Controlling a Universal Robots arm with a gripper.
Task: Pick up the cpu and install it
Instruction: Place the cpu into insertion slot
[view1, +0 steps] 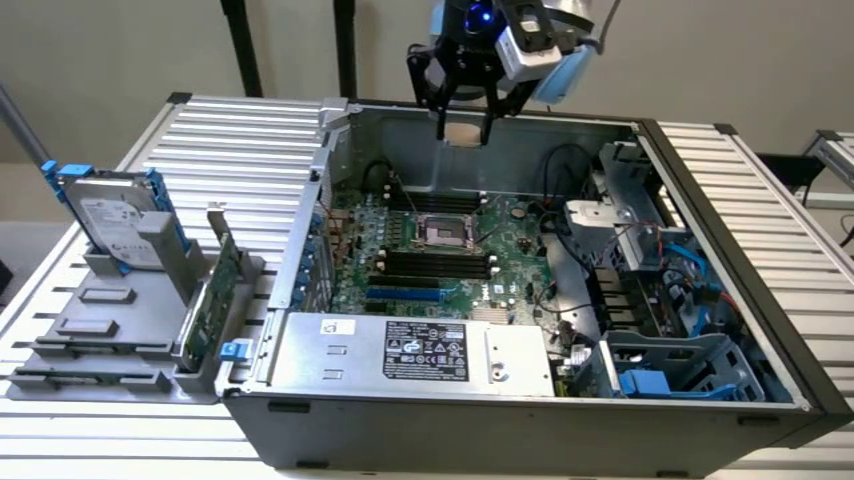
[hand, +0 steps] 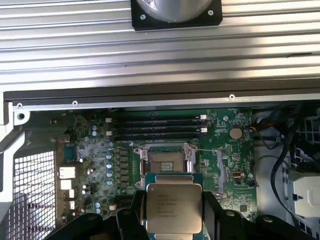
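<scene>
My gripper (view1: 463, 128) hangs above the motherboard of the open computer case (view1: 747, 360), shut on the cpu (hand: 173, 205). The cpu is a small flat square chip with a dull silver top and printed text; in the exterior view it shows as a pale square (view1: 463, 131) between the black fingers. Below it on the green motherboard (view1: 454, 285) lies the empty cpu socket (view1: 439, 231) with its metal frame open, also seen as the socket (hand: 165, 161) just beyond the held chip. The chip is well above the socket, not touching it.
A silver power supply box with a black label (view1: 420, 350) fills the case's front. Memory slots (hand: 160, 127) flank the socket. Cables and a blue drive cage (view1: 667, 370) crowd the exterior view's right. A hard drive with blue bracket (view1: 114, 215) stands in a grey holder outside.
</scene>
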